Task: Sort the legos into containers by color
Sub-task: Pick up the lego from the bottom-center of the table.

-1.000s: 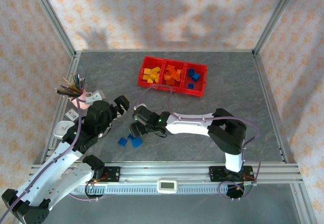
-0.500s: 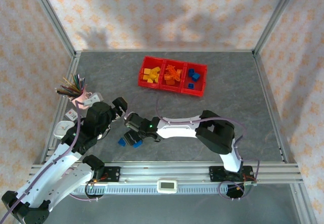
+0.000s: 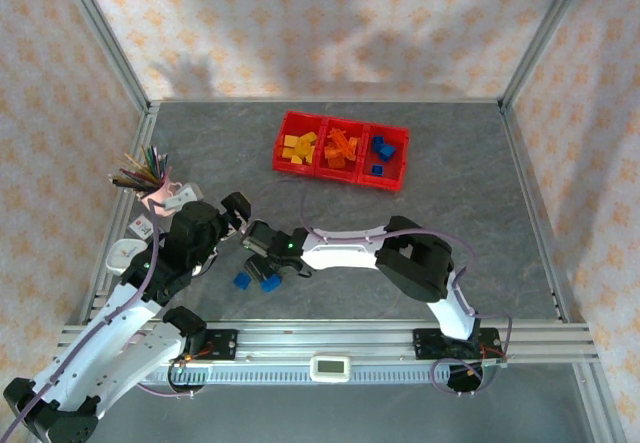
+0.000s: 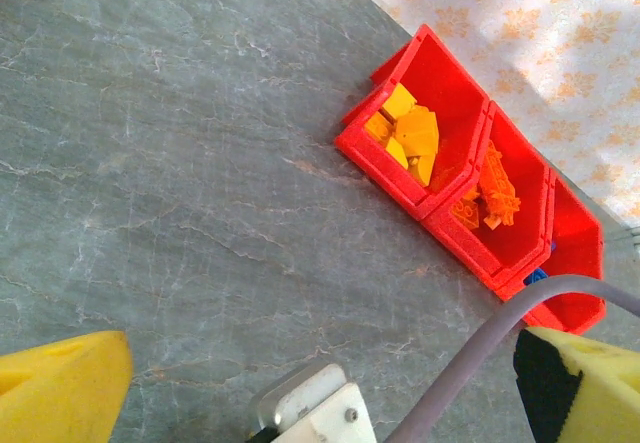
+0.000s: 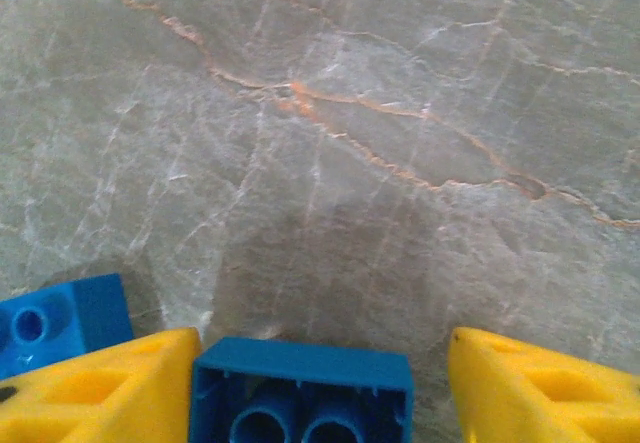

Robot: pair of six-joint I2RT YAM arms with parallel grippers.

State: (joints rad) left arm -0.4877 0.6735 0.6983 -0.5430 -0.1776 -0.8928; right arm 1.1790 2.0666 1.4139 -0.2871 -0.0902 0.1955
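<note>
Straddling a blue brick (image 5: 300,395) on the grey table (image 3: 480,233), the right gripper (image 5: 322,363) has its yellow fingers (image 5: 110,388) apart. In the right wrist view, one finger lies against the brick's side and the other stands off it with a strip of table showing between, so the brick is bracketed rather than clamped. Whether the touching finger actually presses on it is hard to judge from so close. A second blue brick (image 5: 60,323) sits just beside the first, studs up, against the outer side of that same finger.

From the top camera, the right gripper (image 3: 262,266) is low over this pair (the bricks (image 3: 271,283) lie near the front edge of the table, well apart from the bins). The left gripper (image 3: 240,209) hangs just beside it. Its wrist view shows the left gripper (image 4: 315,355) with its fingers wide apart and nothing between them.

The red containers (image 3: 335,176) stand in a row toward the back of the table. Yellow legos (image 3: 296,147) fill the left bin, orange legos (image 3: 340,148) the middle one and blue legos (image 3: 383,150) the right one. A pink cup of pencils (image 3: 150,188) stands at the table's left edge.
</note>
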